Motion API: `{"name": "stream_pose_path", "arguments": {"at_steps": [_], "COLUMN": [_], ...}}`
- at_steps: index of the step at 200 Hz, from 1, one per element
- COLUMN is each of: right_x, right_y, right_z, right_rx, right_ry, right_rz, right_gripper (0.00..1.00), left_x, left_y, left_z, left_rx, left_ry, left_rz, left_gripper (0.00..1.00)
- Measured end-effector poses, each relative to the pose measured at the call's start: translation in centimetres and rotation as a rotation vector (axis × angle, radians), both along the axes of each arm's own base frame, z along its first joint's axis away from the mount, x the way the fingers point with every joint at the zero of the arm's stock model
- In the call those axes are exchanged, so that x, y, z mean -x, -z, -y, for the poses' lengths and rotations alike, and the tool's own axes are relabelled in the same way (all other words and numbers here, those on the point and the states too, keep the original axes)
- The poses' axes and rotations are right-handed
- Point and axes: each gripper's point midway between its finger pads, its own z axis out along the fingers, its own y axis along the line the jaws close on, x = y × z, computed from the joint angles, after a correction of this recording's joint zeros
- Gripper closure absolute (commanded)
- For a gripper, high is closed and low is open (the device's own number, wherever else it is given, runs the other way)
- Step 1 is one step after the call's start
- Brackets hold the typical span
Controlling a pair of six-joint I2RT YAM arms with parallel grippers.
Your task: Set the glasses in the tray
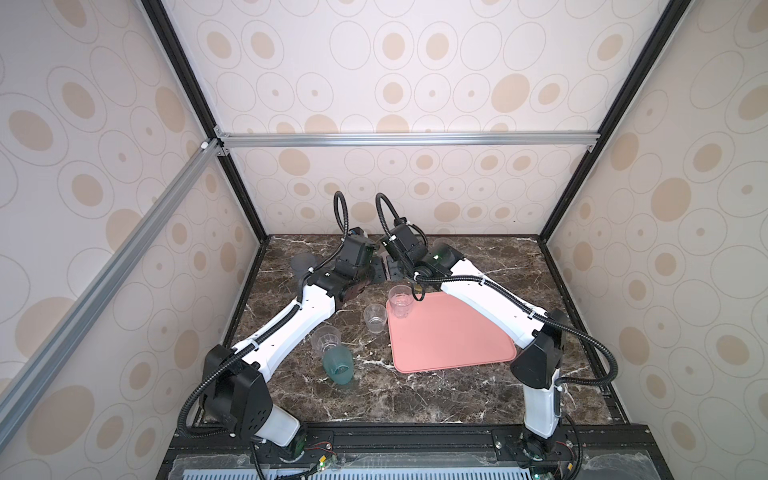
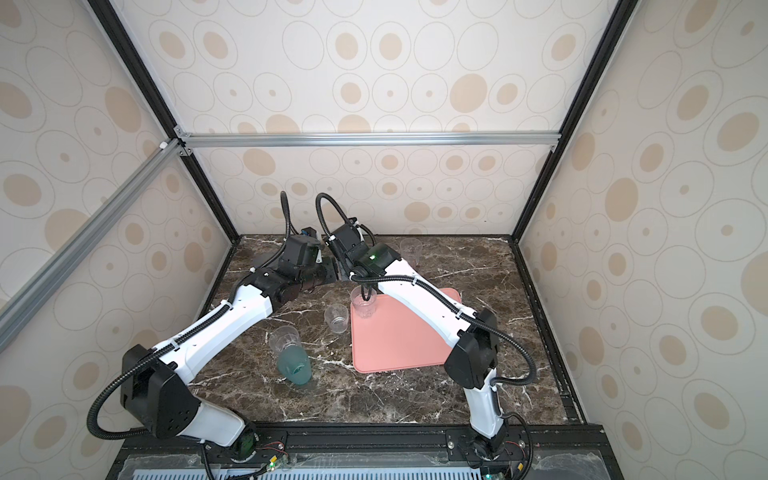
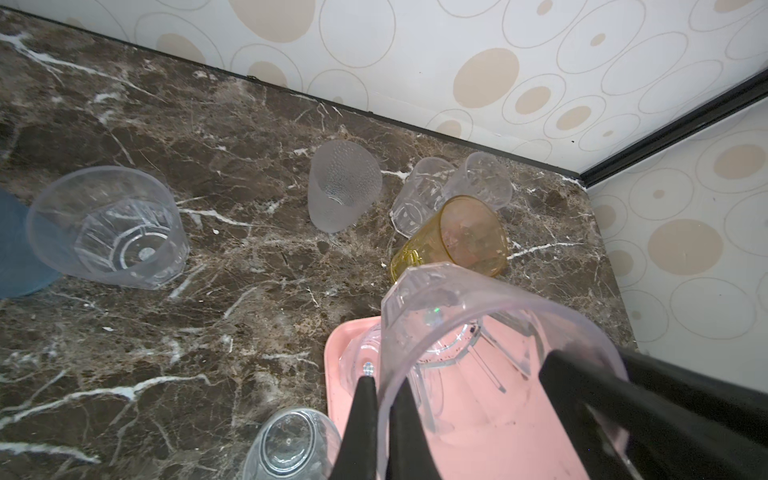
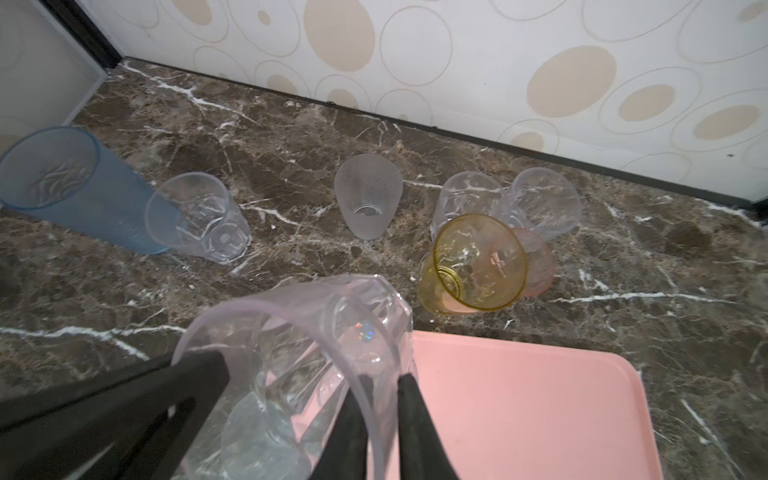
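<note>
A clear glass (image 1: pixel 401 300) with an octagonal base hangs over the far left corner of the pink tray (image 1: pixel 453 345). My left gripper (image 3: pixel 384 399) is shut on one side of its rim (image 3: pixel 498 316). My right gripper (image 4: pixel 380 399) is shut on the opposite side of the same rim (image 4: pixel 291 332). In both top views the wrists hide the fingertips. The glass base is clear of the tray (image 4: pixel 519 407). A small clear glass (image 1: pixel 375 318) stands just left of the tray. A teal-green glass (image 1: pixel 338 365) and a clear glass (image 1: pixel 326 338) stand front left.
Near the back wall stand a blue glass (image 4: pixel 70 187), a clear glass (image 4: pixel 199 218) and a frosted glass (image 4: pixel 368 195). An amber glass (image 4: pixel 473 266), a pink glass (image 4: pixel 538 262) and two clear glasses (image 4: pixel 465 203) (image 4: pixel 544 203) cluster beyond the tray. Both wrists meet mid-table.
</note>
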Motion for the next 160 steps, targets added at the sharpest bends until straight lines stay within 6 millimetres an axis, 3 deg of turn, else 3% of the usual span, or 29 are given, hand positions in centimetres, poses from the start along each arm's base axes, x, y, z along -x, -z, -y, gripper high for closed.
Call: {"name": "stream_pose_path", "arguments": {"at_steps": [62, 102, 134, 160], "right_x": [-0.5, -0.3, 0.9, 1.9], "right_y": [1.9, 2.4, 1.8, 2.8], "right_z": [2.4, 4.6, 8.8, 13.8], "right_rx": [0.061, 0.039, -0.123, -0.234], "right_ry": [0.050, 0.068, 0.090, 0.169], "right_rz": [-0.050, -0.104, -0.207, -0.291], "right_gripper": [0.99, 0.98, 0.97, 0.97], "left_x": [0.2, 0.9, 1.2, 1.6], "left_y": [-3.6, -6.4, -7.8, -5.8], "left_z": [1.7, 0.9, -0.9, -1.7], "left_rx": [0.097, 0.082, 0.006, -0.053], "left_ry": [0.055, 0.064, 0.045, 0.048], "left_rz": [0.068, 0.155, 0.271, 0.326], "left_gripper": [0.60, 0.46, 0.41, 0.41]}}
